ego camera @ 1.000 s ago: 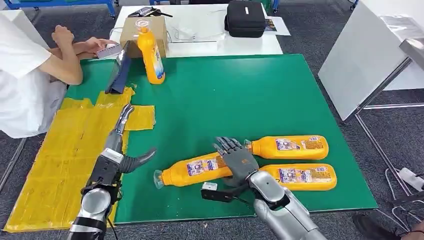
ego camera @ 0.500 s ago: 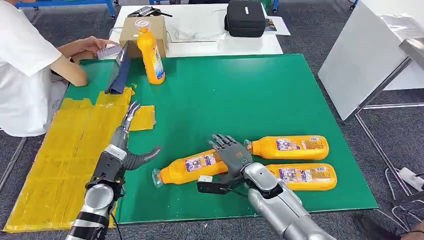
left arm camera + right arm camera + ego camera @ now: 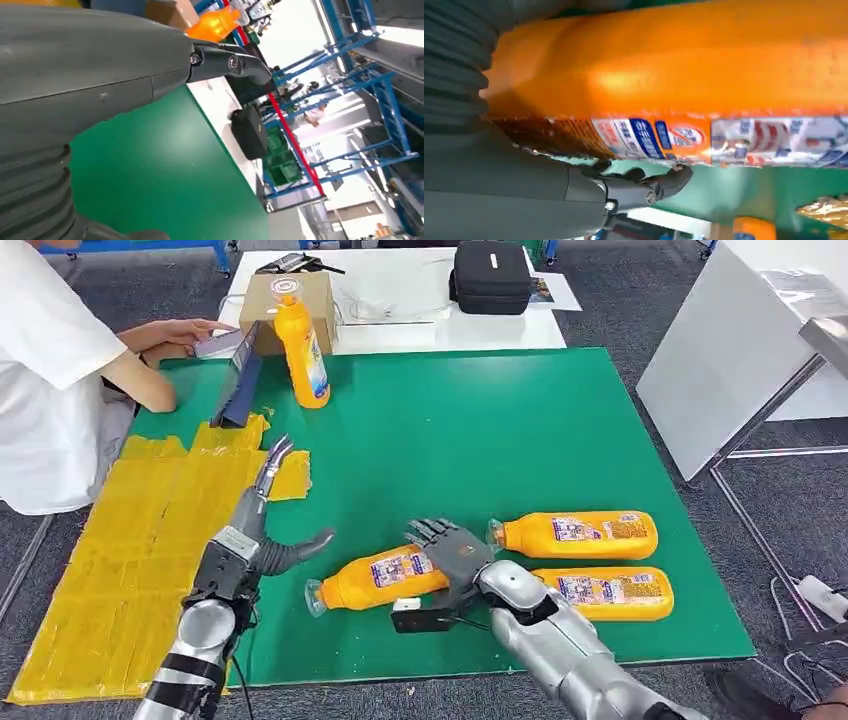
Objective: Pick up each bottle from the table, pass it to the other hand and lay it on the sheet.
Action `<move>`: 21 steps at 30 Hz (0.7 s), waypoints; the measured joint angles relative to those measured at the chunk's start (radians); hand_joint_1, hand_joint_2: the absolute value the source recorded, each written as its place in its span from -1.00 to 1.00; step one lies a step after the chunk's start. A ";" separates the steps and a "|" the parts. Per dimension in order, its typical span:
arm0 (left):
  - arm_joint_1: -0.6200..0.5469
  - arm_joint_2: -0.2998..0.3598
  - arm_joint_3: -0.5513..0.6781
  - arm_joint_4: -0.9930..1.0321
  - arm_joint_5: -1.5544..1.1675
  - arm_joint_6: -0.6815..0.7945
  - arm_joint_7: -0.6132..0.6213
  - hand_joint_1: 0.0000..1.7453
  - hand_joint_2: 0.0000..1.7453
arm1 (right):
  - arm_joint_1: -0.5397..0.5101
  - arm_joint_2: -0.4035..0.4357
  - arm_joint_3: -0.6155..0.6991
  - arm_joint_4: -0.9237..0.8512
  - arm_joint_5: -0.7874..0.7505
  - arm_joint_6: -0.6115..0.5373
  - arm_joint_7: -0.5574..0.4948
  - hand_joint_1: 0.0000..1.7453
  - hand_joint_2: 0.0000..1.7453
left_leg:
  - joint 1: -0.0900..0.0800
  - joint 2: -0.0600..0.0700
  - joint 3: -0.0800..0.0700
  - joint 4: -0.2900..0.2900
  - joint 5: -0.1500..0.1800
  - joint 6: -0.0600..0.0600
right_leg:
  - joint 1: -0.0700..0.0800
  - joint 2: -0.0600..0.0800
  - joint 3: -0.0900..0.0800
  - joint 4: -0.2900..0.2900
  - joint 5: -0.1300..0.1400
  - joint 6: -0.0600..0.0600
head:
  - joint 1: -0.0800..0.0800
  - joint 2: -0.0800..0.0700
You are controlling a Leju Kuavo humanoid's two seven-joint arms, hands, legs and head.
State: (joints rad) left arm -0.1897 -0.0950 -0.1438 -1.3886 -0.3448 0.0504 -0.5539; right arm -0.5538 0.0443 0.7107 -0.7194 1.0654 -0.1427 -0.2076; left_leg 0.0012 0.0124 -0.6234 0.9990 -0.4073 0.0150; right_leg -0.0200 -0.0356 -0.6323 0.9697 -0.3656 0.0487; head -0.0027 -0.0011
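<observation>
Right hand [image 3: 452, 548], low centre of the frame, lies over the tilted orange bottle [image 3: 375, 578], fingers straight at its labelled body. Left hand [image 3: 262, 530] at lower left holds nothing, fingers wide. Green desk [image 3: 480, 430] fills the middle; crinkled yellow sheet [image 3: 130, 540] covers its left. Two more bottles [image 3: 580, 535] lie right; one upright bottle [image 3: 300, 340] stands upper left.

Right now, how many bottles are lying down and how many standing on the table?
Lying bottles: 3
Standing bottles: 1
Total: 4
</observation>
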 measured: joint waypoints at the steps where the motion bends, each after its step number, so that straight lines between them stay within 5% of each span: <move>1: -0.004 0.000 -0.005 0.003 0.003 -0.001 -0.001 -1.00 1.00 | -0.005 0.000 0.005 0.012 -0.001 -0.003 -0.003 0.84 1.00 | 0.000 0.000 0.000 0.000 0.000 0.000 | 0.000 0.000 0.000 0.000 0.000 0.000 | 0.000 0.000; 4: -0.011 -0.002 -0.013 0.010 0.012 -0.003 -0.004 -1.00 1.00 | -0.016 0.001 0.022 0.048 0.003 -0.006 -0.004 0.74 1.00 | 0.000 0.000 0.000 0.000 0.000 0.000 | 0.000 0.000 0.000 0.000 0.000 0.000 | 0.000 0.000; 16: -0.012 -0.005 -0.036 0.015 0.040 -0.012 -0.012 -1.00 1.00 | -0.060 0.003 0.065 0.144 0.040 -0.030 0.060 1.00 1.00 | 0.000 0.000 0.004 0.000 0.000 0.000 | 0.000 0.000 0.004 0.000 0.000 0.000 | 0.000 0.000; 21: -0.005 -0.005 -0.044 0.007 0.044 -0.015 -0.009 -1.00 1.00 | -0.046 0.004 0.059 0.151 0.065 -0.166 0.155 1.00 1.00 | 0.000 -0.001 0.004 0.000 0.000 0.000 | 0.000 0.000 0.004 0.000 0.000 0.000 | 0.001 0.000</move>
State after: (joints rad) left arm -0.1944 -0.0996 -0.1877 -1.3817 -0.3010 0.0351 -0.5631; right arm -0.5994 0.0480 0.7695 -0.5680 1.1302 -0.3091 -0.0521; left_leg 0.0010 0.0119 -0.6193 0.9991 -0.4072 0.0152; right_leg -0.0204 -0.0357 -0.6279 0.9694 -0.3656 0.0488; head -0.0019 -0.0011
